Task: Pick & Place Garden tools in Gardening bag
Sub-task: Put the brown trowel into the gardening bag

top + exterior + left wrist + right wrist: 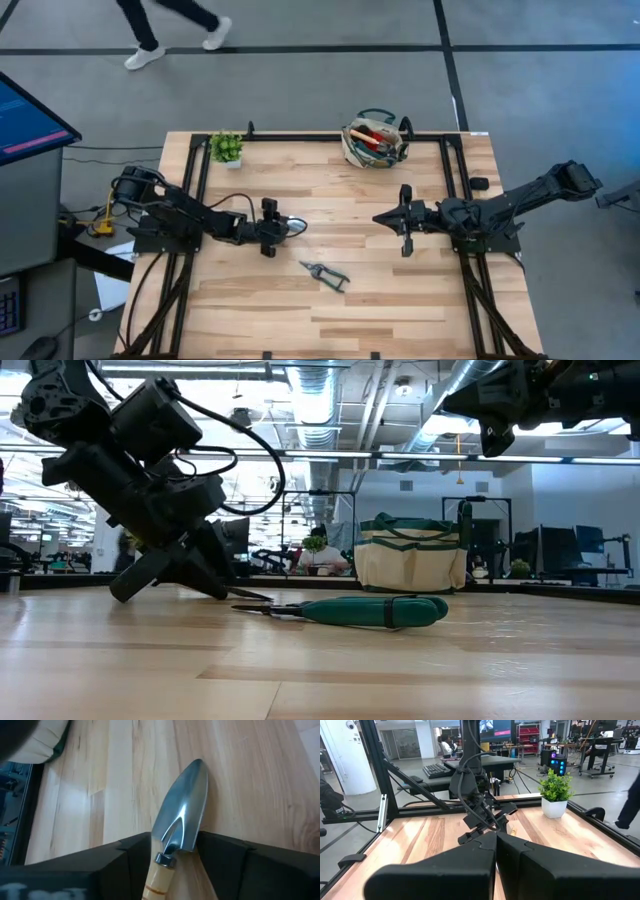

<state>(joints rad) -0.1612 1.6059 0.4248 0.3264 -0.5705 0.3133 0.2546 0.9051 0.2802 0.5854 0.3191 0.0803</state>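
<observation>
A trowel with a silver blade (pixel 182 807) and a wooden handle (pixel 160 880) lies near the table's middle left; its blade also shows in the high view (pixel 296 227). My left gripper (pixel 280 229) is low at the table, closing on it. Green-handled pruners (pixel 325 273) lie flat on the table near the middle, also in the low view (pixel 375 610). The beige gardening bag (pixel 375 141) stands at the far edge with tools inside. My right gripper (pixel 380 217) hovers shut and empty at the middle right, fingers pointing left. My left gripper has the trowel between its two open fingers (pixel 222 857) at the blade's back end (pixel 190 842), where it meets the neck. The fingers slant down from the table's left and run along the trowel. The blade tip (pixel 255 596) is at the tabletop; I cannot tell if it is lifted.
A small green potted plant (pixel 226 148) stands at the far left corner. A black frame (pixel 330 136) runs round the table. A person (pixel 170 30) walks on the floor beyond the far edge. Bare wood lies along the near side.
</observation>
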